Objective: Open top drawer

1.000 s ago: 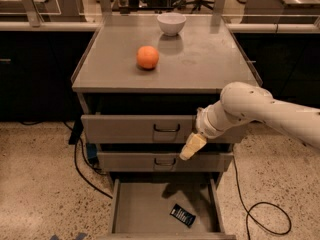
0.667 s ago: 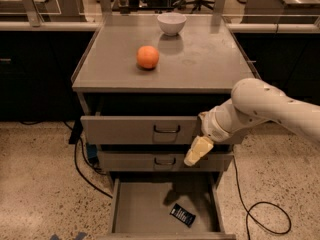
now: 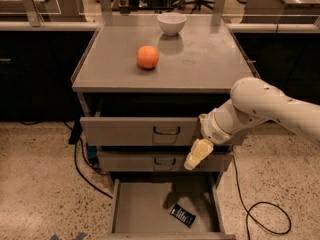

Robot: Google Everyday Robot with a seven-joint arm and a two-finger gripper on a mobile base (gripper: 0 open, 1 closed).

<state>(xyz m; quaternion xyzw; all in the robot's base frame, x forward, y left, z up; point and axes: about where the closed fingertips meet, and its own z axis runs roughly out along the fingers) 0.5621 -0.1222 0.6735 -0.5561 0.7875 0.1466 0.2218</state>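
Note:
The top drawer [image 3: 130, 130] is the upper gray front under the cabinet top, with a small dark wire handle [image 3: 166, 130] at its centre. It stands out slightly from the cabinet, with a dark gap above it. My gripper [image 3: 195, 156], cream coloured on a white arm [image 3: 260, 109], hangs in front of the drawer fronts. It is to the right of the handle and a little below it, over the right part of the middle drawer [image 3: 130, 161]. It holds nothing that I can see.
An orange [image 3: 148, 57] and a white bowl [image 3: 171, 23] sit on the cabinet top [image 3: 200, 59]. The bottom drawer [image 3: 145, 209] is pulled far out with a dark packet [image 3: 182, 215] inside. Black cables [image 3: 260, 209] lie on the floor at both sides.
My arm has drawn back to the right, and the gripper has shifted slightly right and down, away from the top drawer's handle. The top drawer has come out slightly further.

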